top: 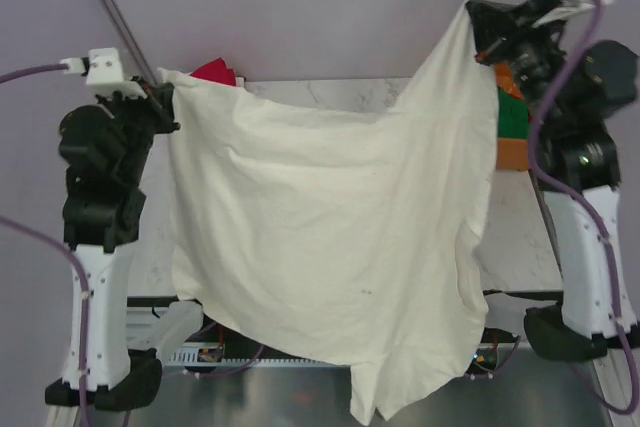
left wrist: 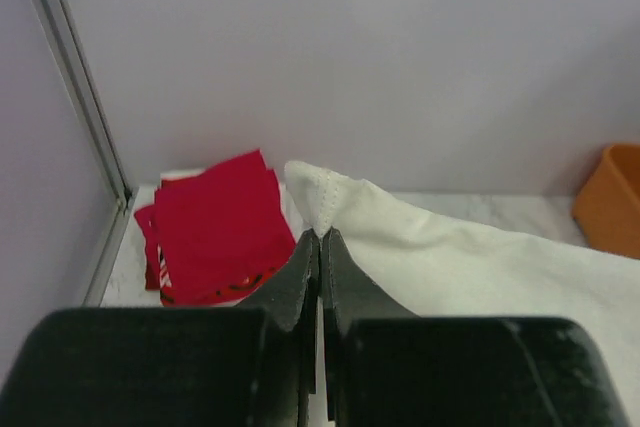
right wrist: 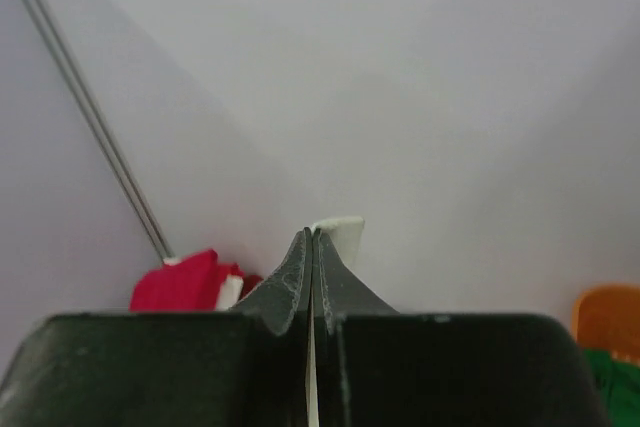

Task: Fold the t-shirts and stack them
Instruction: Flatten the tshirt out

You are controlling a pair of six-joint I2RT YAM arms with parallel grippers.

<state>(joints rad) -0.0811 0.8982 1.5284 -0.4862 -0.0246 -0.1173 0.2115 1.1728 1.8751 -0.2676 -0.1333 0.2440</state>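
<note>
The large cream-white t-shirt (top: 330, 237) hangs spread in the air between both arms and covers most of the table. My left gripper (top: 168, 97) is shut on its left upper corner (left wrist: 325, 197). My right gripper (top: 478, 9) is shut on its right upper corner (right wrist: 340, 232), held higher than the left one. A folded crimson red t-shirt (left wrist: 215, 227) lies at the table's far left corner, also seen in the top view (top: 215, 72) and the right wrist view (right wrist: 185, 282). A dark green shirt (top: 512, 112) shows at the far right, mostly hidden.
An orange plastic tub (top: 512, 152) stands at the far right of the table, with its rim in the left wrist view (left wrist: 610, 197). A grey wall with a metal rail (left wrist: 75, 87) runs behind. The marble table (top: 330, 92) shows only at its far edge and its left and right sides.
</note>
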